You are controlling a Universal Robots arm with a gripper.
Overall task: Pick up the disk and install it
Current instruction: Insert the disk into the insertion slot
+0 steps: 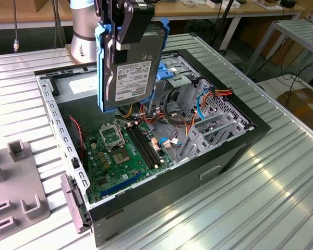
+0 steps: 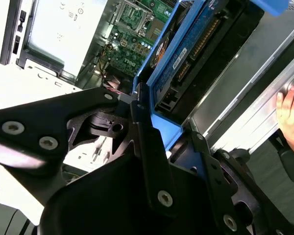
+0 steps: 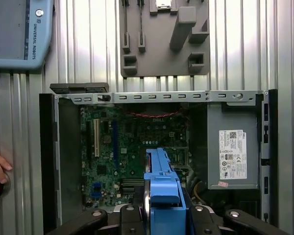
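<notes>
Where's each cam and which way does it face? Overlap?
Exterior view: off the arm, angled down on the open computer case; shows the arm and claw gripping the disk upright above it.
First wrist view: on the wrist, facing straight down into the case at the motherboard; claw links show.
Second wrist view: at the claw, looking along the disk; a person's hand shows.
Both wrist views share disk, motherboard.

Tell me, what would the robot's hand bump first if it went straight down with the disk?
Probably the green circuit board inside the open computer case: the hand holds the disk upright above it. Wires nearby might touch first; depth is unclear.
</notes>
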